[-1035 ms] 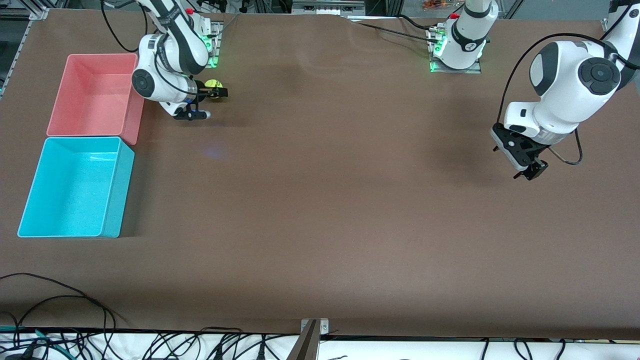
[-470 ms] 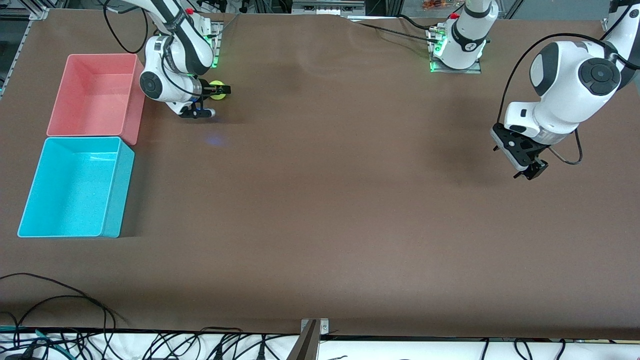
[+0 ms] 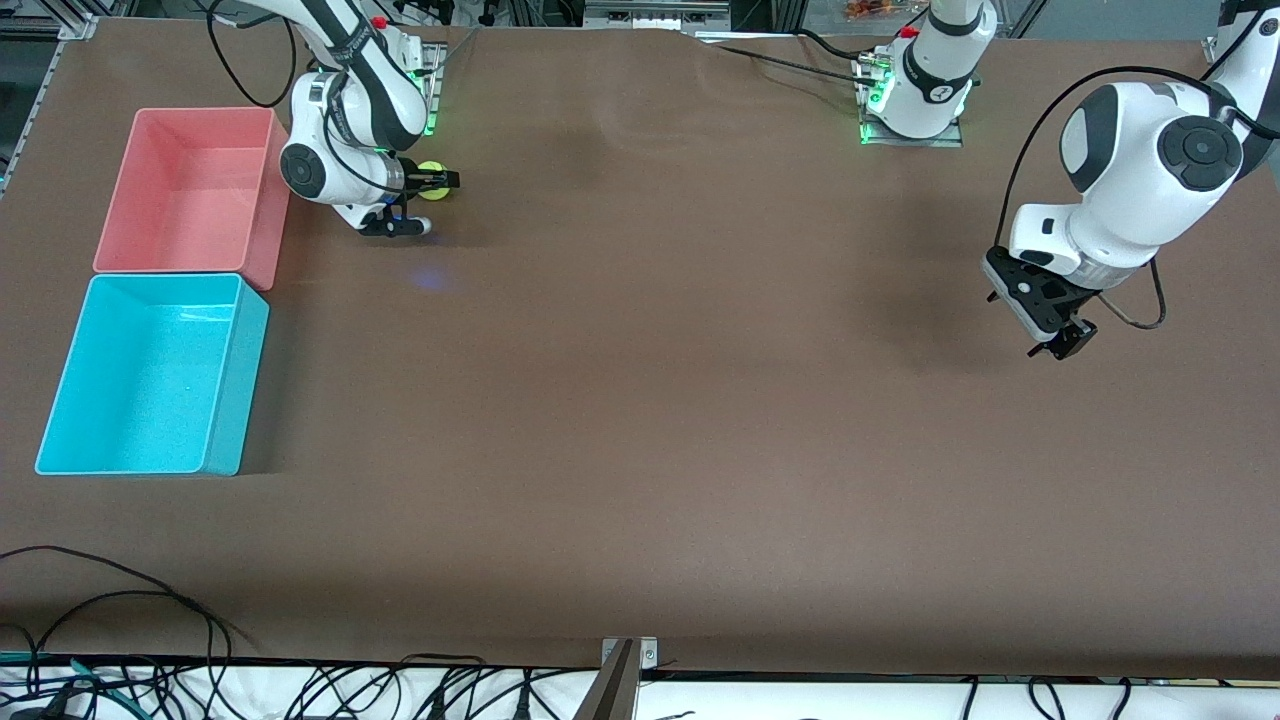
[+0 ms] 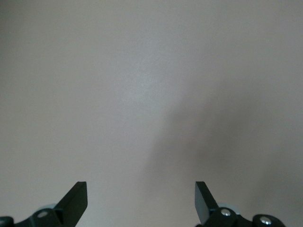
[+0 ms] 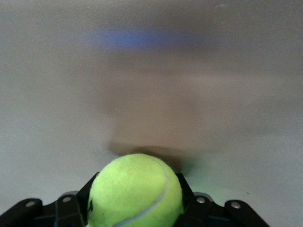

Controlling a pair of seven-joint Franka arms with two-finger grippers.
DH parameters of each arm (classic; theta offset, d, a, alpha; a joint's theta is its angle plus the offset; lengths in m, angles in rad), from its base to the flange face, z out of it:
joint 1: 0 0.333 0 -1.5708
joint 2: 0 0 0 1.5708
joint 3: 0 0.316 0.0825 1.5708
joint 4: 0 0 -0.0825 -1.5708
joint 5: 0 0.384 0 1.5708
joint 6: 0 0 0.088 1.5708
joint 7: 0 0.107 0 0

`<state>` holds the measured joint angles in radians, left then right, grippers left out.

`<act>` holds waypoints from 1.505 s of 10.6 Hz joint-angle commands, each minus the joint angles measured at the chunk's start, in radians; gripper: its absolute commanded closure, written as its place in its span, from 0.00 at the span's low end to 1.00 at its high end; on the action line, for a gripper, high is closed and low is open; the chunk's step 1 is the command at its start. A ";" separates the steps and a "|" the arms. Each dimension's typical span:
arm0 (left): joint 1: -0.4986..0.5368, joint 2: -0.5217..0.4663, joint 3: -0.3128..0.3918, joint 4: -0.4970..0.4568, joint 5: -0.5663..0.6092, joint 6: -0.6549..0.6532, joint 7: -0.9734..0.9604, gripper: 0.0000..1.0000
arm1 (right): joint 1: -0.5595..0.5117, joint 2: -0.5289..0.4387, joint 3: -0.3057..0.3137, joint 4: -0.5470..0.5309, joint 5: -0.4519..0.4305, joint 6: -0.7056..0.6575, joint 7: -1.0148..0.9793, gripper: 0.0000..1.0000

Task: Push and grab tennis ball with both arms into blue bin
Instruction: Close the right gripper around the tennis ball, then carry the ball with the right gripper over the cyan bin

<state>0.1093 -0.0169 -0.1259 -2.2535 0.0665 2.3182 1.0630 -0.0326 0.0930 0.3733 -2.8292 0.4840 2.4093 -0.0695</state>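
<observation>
The yellow-green tennis ball (image 3: 432, 187) is close to the right arm's base, beside the pink bin. My right gripper (image 3: 438, 183) is shut on it. In the right wrist view the tennis ball (image 5: 135, 191) fills the space between the black fingers (image 5: 183, 189), with its shadow on the table just past it. The blue bin (image 3: 236, 390) stands nearer to the front camera than the pink bin, at the right arm's end of the table. My left gripper (image 3: 1062, 346) hangs open over bare table at the left arm's end, with nothing between its fingertips (image 4: 75, 196).
The pink bin (image 3: 268, 235) stands touching the blue bin, right beside the right arm's wrist. Both arm bases sit along the table edge farthest from the front camera. Cables lie along the edge nearest that camera. Brown table surface stretches between the two arms.
The right gripper moved slightly toward the ball and closed its fingers on it. The left arm has not moved.
</observation>
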 commanded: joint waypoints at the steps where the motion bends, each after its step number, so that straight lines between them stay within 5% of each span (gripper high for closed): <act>1: 0.009 -0.024 -0.006 -0.009 0.024 -0.003 -0.017 0.00 | -0.001 -0.032 0.010 -0.033 0.031 0.028 0.002 0.85; 6: 0.024 -0.089 -0.003 -0.003 0.018 -0.008 -0.047 0.00 | -0.001 -0.055 -0.083 0.206 0.038 -0.295 -0.001 0.93; 10: 0.007 -0.103 0.003 0.213 0.019 -0.362 -0.327 0.00 | -0.003 -0.084 -0.141 0.338 0.018 -0.358 -0.003 0.93; 14: 0.006 -0.103 0.002 0.437 0.016 -0.667 -0.497 0.00 | -0.021 -0.047 -0.252 0.637 -0.279 -0.507 0.152 0.93; 16: -0.003 -0.101 0.002 0.567 0.015 -0.820 -0.528 0.00 | -0.024 0.003 -0.309 0.762 -0.346 -0.581 0.140 0.93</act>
<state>0.1190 -0.1303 -0.1230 -1.8383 0.0664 1.6605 0.5901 -0.0485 0.0244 0.1130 -2.2178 0.2185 1.9210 0.0586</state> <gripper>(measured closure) 0.000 0.352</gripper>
